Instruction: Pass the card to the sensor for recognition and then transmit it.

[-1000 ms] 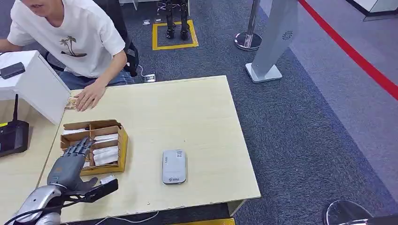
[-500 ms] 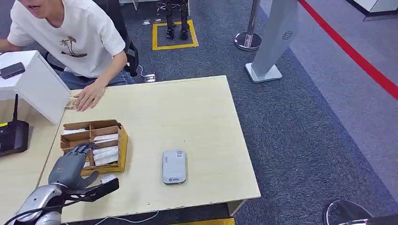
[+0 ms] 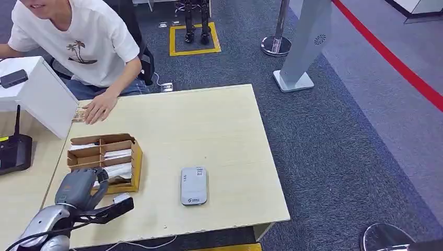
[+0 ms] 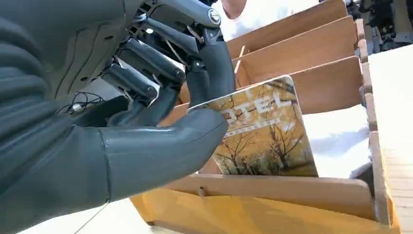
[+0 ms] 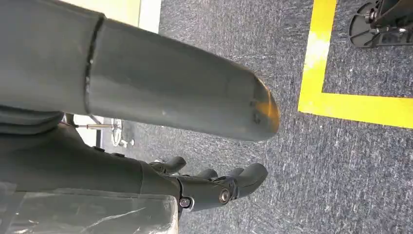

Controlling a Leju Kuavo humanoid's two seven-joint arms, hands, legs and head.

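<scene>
Left hand (image 3: 78,187) sits at the near-left table (image 3: 219,130) edge, over the near end of the wooden box (image 3: 137,162). Thumb and fingers (image 4: 214,63) pinch a card (image 4: 268,131) with an autumn-tree print, standing upright in the box's nearest compartment, by its near wall; white cards (image 3: 119,171) lie in the slots. Right hand (image 5: 214,187) hangs over grey carpet beside a yellow floor line (image 5: 316,68), fingers open, nothing in them. Grey card reader (image 3: 194,185) lies flat on the table right of the box, apart from it. Further left, a black device with an antenna (image 3: 14,151) and a white box (image 3: 39,94). At the far-left table edge a person's hand (image 3: 98,109) rests flat on the top; person in white tee (image 3: 78,42) sits behind. Beyond the table: grey sign stand (image 3: 305,42), chrome post base (image 3: 276,46).
</scene>
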